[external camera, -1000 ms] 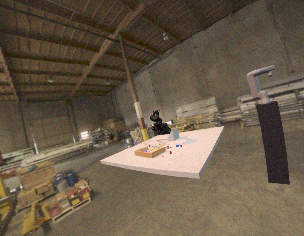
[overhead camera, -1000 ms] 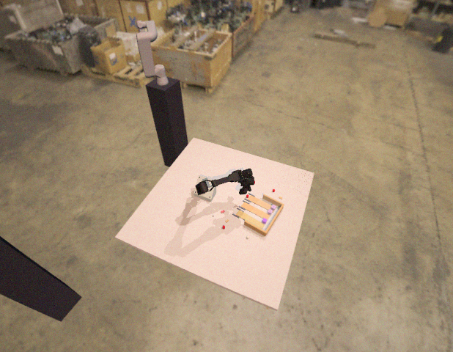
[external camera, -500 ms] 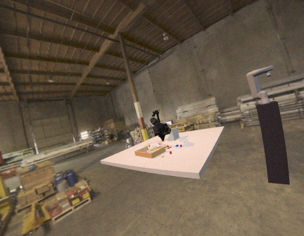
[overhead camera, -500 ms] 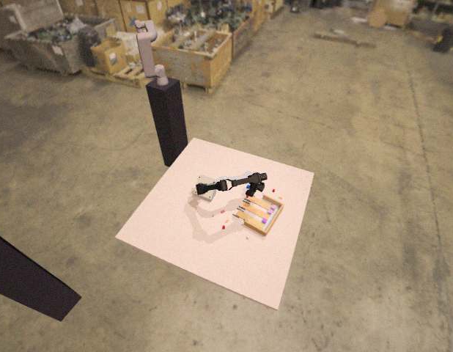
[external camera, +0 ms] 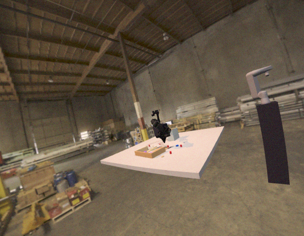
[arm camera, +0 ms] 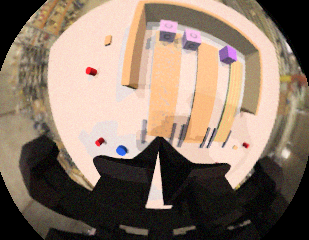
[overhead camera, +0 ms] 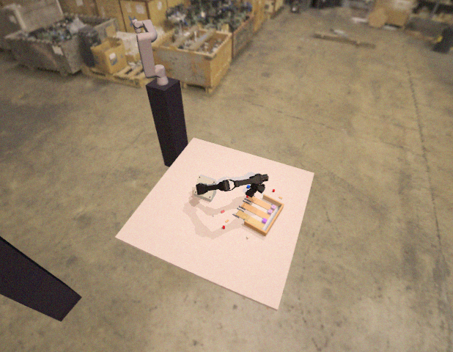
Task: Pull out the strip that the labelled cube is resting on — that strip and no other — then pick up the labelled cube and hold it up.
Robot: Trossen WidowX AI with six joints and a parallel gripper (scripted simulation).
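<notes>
We see the gripper (arm camera: 158,154) fully closed, empty, poised at the near end of the left strip (arm camera: 165,87) in the tray (arm camera: 136,40).

This is a warehouse: a bare concrete floor (overhead camera: 333,114), a timber-beamed roof (external camera: 71,38) in the upper left of the exterior view, stacked lumber (external camera: 197,109) against the far wall, and parts-filled crates (overhead camera: 192,53) on pallets along the top view's upper edge.
</notes>
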